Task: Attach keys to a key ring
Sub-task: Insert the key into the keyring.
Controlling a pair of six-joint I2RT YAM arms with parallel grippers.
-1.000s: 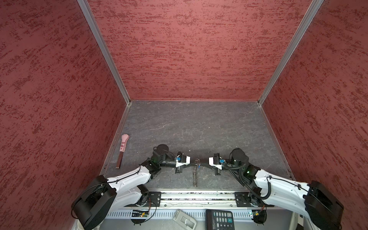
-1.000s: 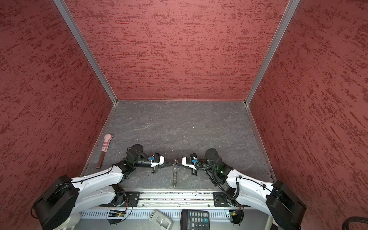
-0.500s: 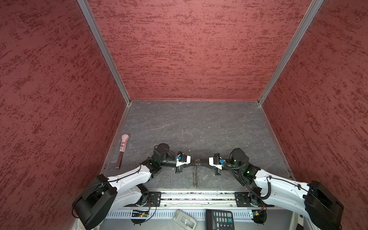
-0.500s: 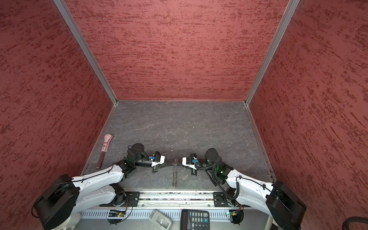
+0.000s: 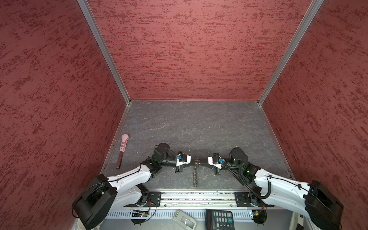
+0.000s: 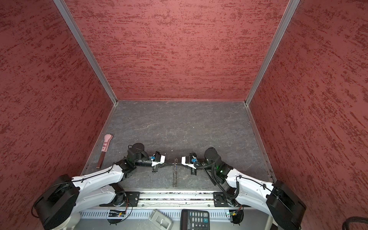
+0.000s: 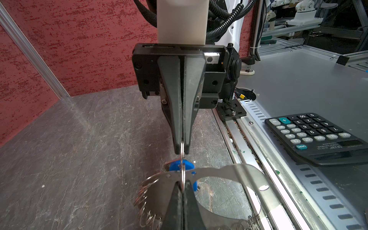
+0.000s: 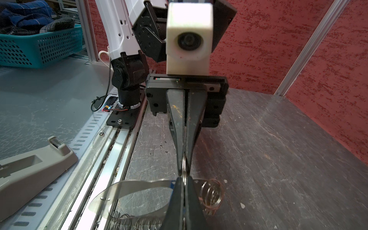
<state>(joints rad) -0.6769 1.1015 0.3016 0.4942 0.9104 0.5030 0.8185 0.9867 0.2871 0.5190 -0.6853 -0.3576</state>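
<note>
A dark grey, stone-veined surface (image 5: 199, 127) floors a booth closed on 3 sides by red, rough-textured wall panels (image 5: 189, 49), which are joined at the 2 far corners by aluminium posts (image 5: 107, 53). A pink paw-tipped stick (image 5: 122, 148) lies along the foot of the left wall.

Near the front edge the 2 arms meet tip to tip. The left arm's fingers (image 8: 178, 139) and the right arm's fingers (image 7: 176, 119) each pinch the tiny silver ring (image 8: 184, 165) of the small blue rounded plastic key tag (image 7: 178, 165), which is clear of the surface.

The large thin metal-band hoop (image 7: 249, 173) (edge-on in both top views, its row of silver wire links (image 5: 196, 175) running toward the front rail) meets the fingers at that spot. Whether the ring is threaded through it I cannot tell.

Beyond the rail, a black calculator (image 5: 219, 219) and a grey plastic dispenser (image 5: 184, 220) sit on a pale grey deck.
</note>
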